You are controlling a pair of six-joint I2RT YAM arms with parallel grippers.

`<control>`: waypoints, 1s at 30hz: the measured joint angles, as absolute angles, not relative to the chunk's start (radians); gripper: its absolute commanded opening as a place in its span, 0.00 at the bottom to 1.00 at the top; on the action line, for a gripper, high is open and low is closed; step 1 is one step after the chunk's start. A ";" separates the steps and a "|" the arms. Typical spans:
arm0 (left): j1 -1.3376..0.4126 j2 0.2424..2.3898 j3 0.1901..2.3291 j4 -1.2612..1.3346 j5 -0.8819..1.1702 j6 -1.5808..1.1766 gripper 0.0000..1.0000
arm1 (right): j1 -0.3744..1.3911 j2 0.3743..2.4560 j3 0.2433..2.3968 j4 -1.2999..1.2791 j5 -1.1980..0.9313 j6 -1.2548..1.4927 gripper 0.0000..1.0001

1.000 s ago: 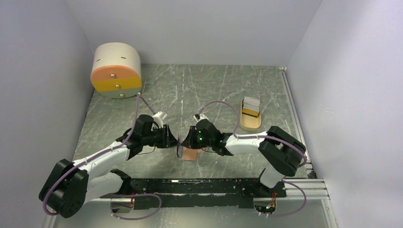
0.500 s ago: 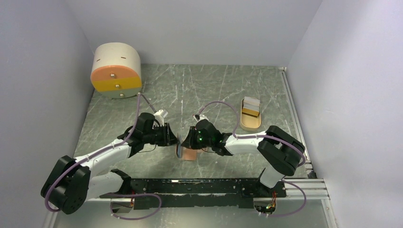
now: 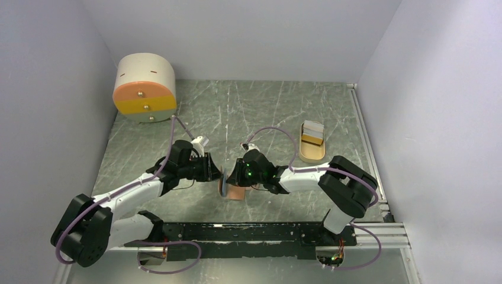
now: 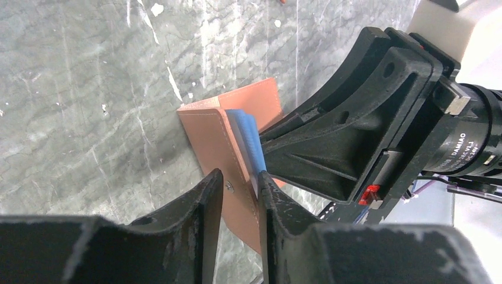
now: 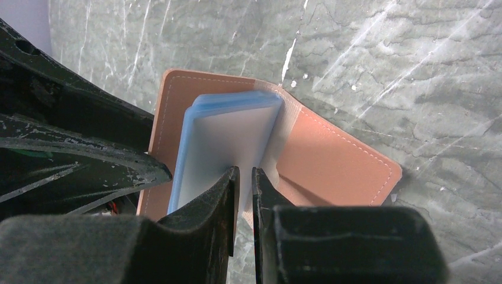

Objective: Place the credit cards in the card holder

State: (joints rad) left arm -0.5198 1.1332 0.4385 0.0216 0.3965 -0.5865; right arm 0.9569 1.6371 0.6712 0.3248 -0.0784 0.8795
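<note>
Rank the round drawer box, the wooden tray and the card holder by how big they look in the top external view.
1. the round drawer box, clearly the largest
2. the wooden tray
3. the card holder, smallest as seen; it is partly covered, so its place below the tray is unsure

The brown card holder (image 5: 331,160) is open, one side lying flat and the other standing up, with blue credit cards (image 5: 225,136) tucked against the raised side.

"DAMIAO" reads on the right arm's wrist motor (image 4: 469,145)
</note>
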 measured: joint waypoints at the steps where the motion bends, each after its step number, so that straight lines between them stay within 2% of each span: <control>1: -0.520 1.134 0.439 0.022 0.397 -0.587 0.29 | 0.957 1.637 0.671 0.325 -0.079 0.879 0.18; 6: -0.520 1.161 0.439 0.024 0.391 -0.587 0.29 | 0.957 1.637 0.665 0.328 -0.078 0.883 0.19; 14: -0.520 1.161 0.439 0.017 0.383 -0.587 0.38 | 0.957 1.637 0.657 0.328 -0.077 0.884 0.19; 30: -0.520 1.120 0.439 0.029 0.415 -0.611 0.44 | 0.957 1.637 0.669 0.325 -0.083 0.883 0.18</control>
